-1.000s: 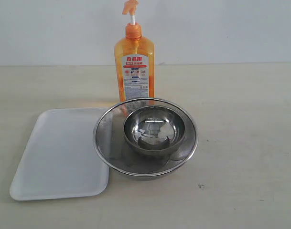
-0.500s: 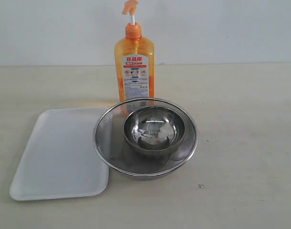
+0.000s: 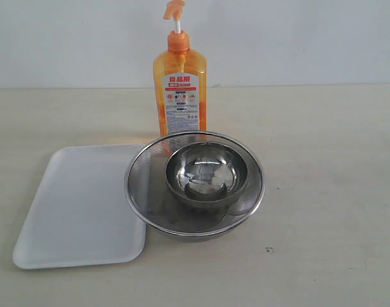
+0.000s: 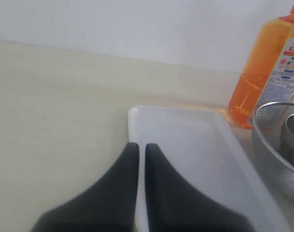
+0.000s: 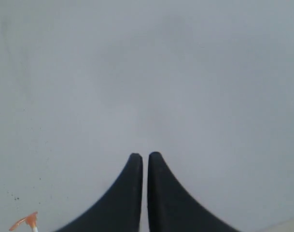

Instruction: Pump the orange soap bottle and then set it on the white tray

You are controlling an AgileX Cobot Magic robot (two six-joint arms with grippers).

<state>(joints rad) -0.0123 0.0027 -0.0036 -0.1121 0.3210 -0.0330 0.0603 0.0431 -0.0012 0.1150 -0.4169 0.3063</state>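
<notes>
The orange soap bottle (image 3: pixel 180 89) stands upright at the back of the table, its pump head raised on the white stem. The white tray (image 3: pixel 79 204) lies flat at the front left with nothing on it. Neither arm shows in the exterior view. In the left wrist view my left gripper (image 4: pixel 142 147) is shut and empty, over the near edge of the white tray (image 4: pixel 185 145), with the orange soap bottle (image 4: pixel 265 72) well beyond it. My right gripper (image 5: pixel 145 157) is shut and empty, facing the bare wall; only the bottle's pump tip (image 5: pixel 25 222) shows at the frame's edge.
A round steel mesh strainer (image 3: pixel 143 192) with a smaller steel bowl (image 3: pixel 207 173) inside it sits right in front of the bottle and touches the tray's right edge. The strainer (image 4: pixel 277 154) also shows in the left wrist view. A pale wall stands behind the table.
</notes>
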